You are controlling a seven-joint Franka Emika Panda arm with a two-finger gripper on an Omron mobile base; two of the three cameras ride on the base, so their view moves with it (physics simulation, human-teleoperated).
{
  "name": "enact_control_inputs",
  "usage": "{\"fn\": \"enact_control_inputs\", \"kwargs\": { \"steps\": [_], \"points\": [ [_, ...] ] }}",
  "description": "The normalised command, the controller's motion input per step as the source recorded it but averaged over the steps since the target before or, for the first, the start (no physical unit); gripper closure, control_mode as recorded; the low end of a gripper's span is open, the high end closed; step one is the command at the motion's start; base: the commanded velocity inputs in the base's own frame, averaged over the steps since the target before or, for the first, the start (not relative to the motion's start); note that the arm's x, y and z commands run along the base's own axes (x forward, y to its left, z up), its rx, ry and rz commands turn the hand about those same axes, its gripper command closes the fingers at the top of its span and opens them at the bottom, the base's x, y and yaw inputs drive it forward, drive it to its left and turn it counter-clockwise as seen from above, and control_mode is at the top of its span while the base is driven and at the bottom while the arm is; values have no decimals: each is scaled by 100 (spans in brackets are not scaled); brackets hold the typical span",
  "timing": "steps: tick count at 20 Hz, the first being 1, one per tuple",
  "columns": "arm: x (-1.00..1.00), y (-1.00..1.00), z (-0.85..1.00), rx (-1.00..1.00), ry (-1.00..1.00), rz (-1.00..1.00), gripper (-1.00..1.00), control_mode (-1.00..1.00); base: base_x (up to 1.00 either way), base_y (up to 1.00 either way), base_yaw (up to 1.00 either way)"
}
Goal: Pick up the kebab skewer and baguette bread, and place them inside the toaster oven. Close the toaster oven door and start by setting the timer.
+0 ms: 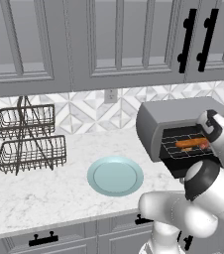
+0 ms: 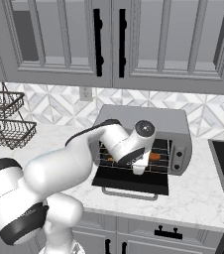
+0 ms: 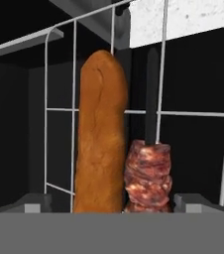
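1. Hand view: baguette bread (image 3: 100,134) and kebab skewer (image 3: 147,178) lie side by side on the wire rack (image 3: 183,113), centre frame.
2. Tool (image 3: 112,208) jaws stand open, gripping nothing.
3. Toaster oven (image 2: 148,119) door (image 2: 130,180) hangs open, centre of right base view.

We find the baguette bread (image 3: 100,134), orange-brown, and the kebab skewer (image 3: 147,176), reddish chunks on a dark stick, lying side by side on the wire rack inside the toaster oven (image 1: 156,119). We note the toaster oven door (image 2: 130,182) hangs open, folded down flat.

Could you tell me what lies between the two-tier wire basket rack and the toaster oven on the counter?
A pale blue plate, bare, lies on the counter between the wire basket rack and the toaster oven, as the left base view shows.
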Motion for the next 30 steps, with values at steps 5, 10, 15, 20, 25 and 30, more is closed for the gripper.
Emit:
{"fn": "enact_control_inputs", "kwargs": {
  "steps": [5,10,15,20,25,30],
  "points": [
    [-4,-13,2,0,0,0,-100,-100,0,0,0],
    [-14,-15,20,0,0,0,-100,-100,0,0,0],
    [-58,-15,49,0,0,0,-100,-100,0,0,0],
    [-66,-13,37,-1,0,0,-100,-100,0,0,0],
    [-62,-19,25,-3,0,2,-100,-100,0,0,0],
    [-48,-27,2,-11,0,15,-100,-100,0,0,0]
  ]
}}
